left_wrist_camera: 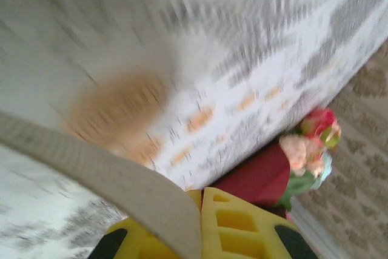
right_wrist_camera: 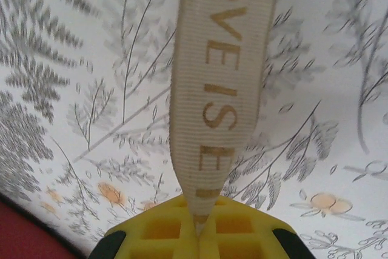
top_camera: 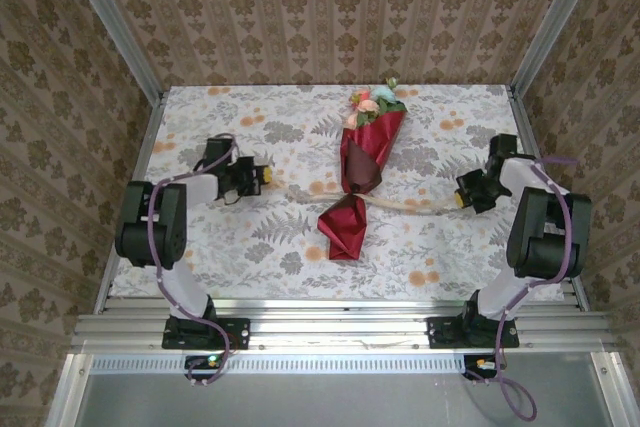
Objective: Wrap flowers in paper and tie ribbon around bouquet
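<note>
Cream ribbon [top_camera: 410, 205] stretches across the bench [top_camera: 200, 257] from one arm to the other and meets the bouquet [top_camera: 362, 162] at its pinched waist. Whether it passes over or under the wrapping there cannot be told. The bouquet lies slanted in the middle of the bench, its wide end toward the far edge. There the flowers [top_camera: 375, 102], pink, red and pale blue with green leaves, show out of the red paper [top_camera: 345, 229]. Below the waist the paper flares out again toward the near edge.

The left fingers [left_wrist_camera: 242, 219], yellow, are closed tight on one end of the ribbon, left of the bouquet. In the left wrist view the strip comes out from between them and runs off blurred to the left. The right fingers [right_wrist_camera: 242, 235] are closed on the other end, right of the bouquet. The right wrist view shows the ribbon pinched between them, gold letters printed along it.
</note>
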You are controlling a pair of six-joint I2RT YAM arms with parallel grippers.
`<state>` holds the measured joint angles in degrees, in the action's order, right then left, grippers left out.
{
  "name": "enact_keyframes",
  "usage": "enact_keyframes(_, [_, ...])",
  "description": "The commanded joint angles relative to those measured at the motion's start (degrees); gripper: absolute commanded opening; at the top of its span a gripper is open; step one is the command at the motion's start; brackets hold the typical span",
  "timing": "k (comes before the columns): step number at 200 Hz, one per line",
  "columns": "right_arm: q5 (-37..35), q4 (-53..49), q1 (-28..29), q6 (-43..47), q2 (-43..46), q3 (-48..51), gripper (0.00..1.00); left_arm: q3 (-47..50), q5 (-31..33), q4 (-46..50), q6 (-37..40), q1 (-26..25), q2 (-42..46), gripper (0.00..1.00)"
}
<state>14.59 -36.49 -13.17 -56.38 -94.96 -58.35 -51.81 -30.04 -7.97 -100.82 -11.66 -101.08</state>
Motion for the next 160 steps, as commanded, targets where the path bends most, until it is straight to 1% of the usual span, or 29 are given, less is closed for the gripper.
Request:
enact_keyframes(1, [-4.75, -3.5, 4.13, 0.6, 2.52, 1.8, 0.0, -3.36, 2.72, -2.14, -5.27, -5.33, 2.68, 0.0])
enact_keyframes(36, [-4.48, -4.71, 9.74, 0.4, 2.76, 1.67, 0.0, -8.01, 3.04, -3.35, -9.57, -12.75, 1.63, 0.0])
enact_keyframes(44, [-4.85, -4.98, 10.15, 0.68, 2.66, 1.42, 0.0, -8.32, 3.34, -4.31, -11.02, -13.99, 1.47, 0.0])
enact_keyframes(52, [-5.21, -5.37, 10.27, 1.23, 2.64, 1.18, 0.0, -8.41, 3.98, -5.4, -12.42, -14.1, 1.49, 0.0])
enact_keyframes(54, [-5.3, -5.51, 10.27, 1.42, 2.6, 1.08, 0.0, -8.46, 4.06, -5.61, -12.64, -15.41, 1.56, 0.0])
enact_keyframes(59, [-5.55, -5.85, 10.19, 1.89, 2.6, 0.73, 0.0, -8.76, 4.27, -5.85, -13.2, -16.32, 1.61, 0.0])
enact_keyframes(86, [-6.63, -8.36, 10.18, 6.42, 1.54, -2.84, 0.0, -9.62, 5.07, -8.63, -16.83, -18.75, 2.24, 0.0])
enact_keyframes(99, [-5.75, -9.14, 10.18, 8.63, 0.39, -4.58, 0.0, -10.16, 5.21, -9.53, -18.17, -19.9, 2.46, 0.0])
enact_keyframes(120, [-3.14, -9.57, 10.25, 11.81, -1.54, -6.77, 0.11, -10.13, 5.48, -11.15, -20.14, -21.77, 2.77, 0.0])
enact_keyframes(136, [-0.17, -10.56, 10.49, 14.68, -3.49, -8.67, 0.23, -9.04, 6.19, -13.54, -22.32, -22.89, 3.16, 0.0])
enact_keyframes(143, [-0.65, -12.33, 10.62, 15.91, -4.19, -10.05, 0.28, -8.76, 6.31, -14.29, -22.98, -23.13, 3.34, 0.0])
enact_keyframes(160, [-5.0, -15.75, 10.32, 18.28, -3.84, -12.05, 0.4, -8.81, 6.23, -15.3, -23.54, -23.47, 3.89, 0.0])
